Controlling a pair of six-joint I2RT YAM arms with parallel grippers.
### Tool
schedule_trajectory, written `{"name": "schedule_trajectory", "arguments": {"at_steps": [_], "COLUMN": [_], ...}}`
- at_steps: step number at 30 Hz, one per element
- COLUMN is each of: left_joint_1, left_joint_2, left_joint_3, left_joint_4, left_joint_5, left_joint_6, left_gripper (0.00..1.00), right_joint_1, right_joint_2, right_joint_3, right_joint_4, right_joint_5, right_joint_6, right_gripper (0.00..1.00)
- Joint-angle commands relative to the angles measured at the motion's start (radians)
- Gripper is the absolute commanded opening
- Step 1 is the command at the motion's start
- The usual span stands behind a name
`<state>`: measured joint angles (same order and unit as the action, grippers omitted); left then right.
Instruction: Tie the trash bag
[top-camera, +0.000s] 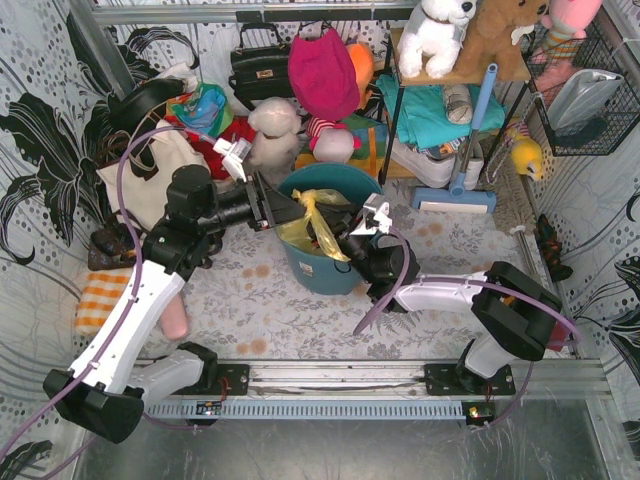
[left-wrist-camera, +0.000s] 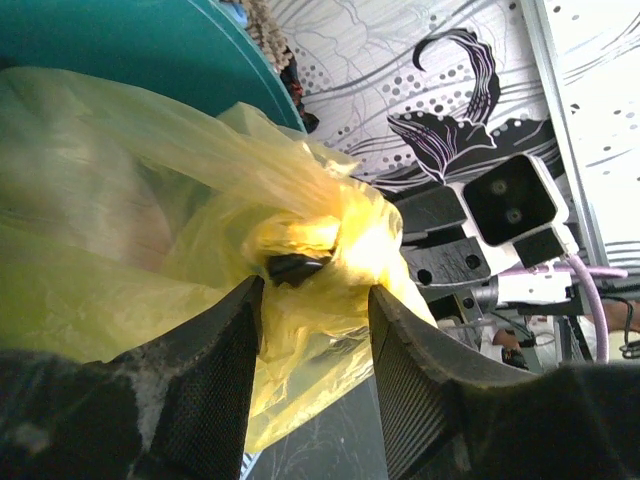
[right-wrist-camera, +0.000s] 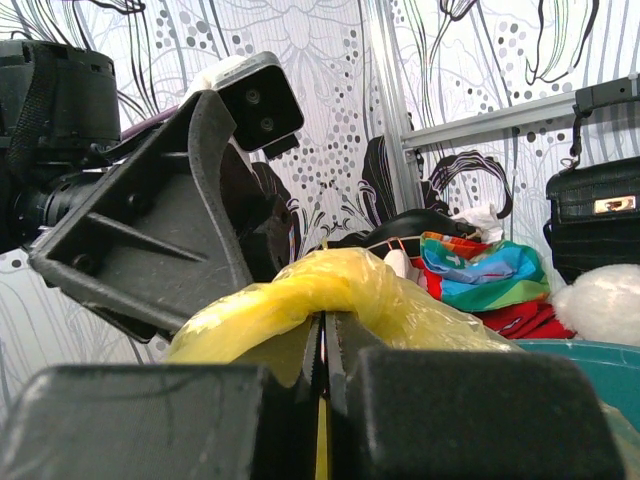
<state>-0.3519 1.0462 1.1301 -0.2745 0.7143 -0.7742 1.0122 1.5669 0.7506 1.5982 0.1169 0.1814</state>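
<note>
The bag (top-camera: 300, 228) sits in the bin (top-camera: 335, 272), its gathered neck (left-wrist-camera: 300, 240) drawn out slantwise toward the bin's left rim. There the right pincer (right-wrist-camera: 325, 350) is clenched on the plastic. The left pincer (left-wrist-camera: 315, 300), released, straddles the bunch at the bin's left rim and is likely the nearer one for the next grab.

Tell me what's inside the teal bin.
The yellow trash bag sits in the bin, its bunched top pinched by the right gripper. The plastic hides the bag's contents and the bin's floor.
</note>
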Motion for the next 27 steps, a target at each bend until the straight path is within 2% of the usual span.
{"name": "schedule_trajectory", "arguments": {"at_steps": [1, 15, 27], "left_joint_1": [-0.040, -0.074, -0.072], "left_joint_2": [0.001, -0.057, -0.059], "left_joint_3": [-0.004, -0.124, 0.047], "left_joint_4": [0.066, 0.033, -0.105], "left_joint_5": [0.005, -0.051, -0.206], "left_joint_6": [-0.004, -0.004, 0.054], "left_gripper": [0.54, 0.55, 0.60], "right_joint_1": [0.004, 0.003, 0.004], "right_joint_2": [0.019, 0.016, -0.001], "right_joint_3": [0.038, 0.055, 0.045], "right_joint_4": [0.102, 0.100, 0.102], "right_joint_5": [0.007, 0.001, -0.009], "right_joint_6": [-0.015, -0.038, -0.037], "right_gripper": [0.00, 0.00, 0.00]}}
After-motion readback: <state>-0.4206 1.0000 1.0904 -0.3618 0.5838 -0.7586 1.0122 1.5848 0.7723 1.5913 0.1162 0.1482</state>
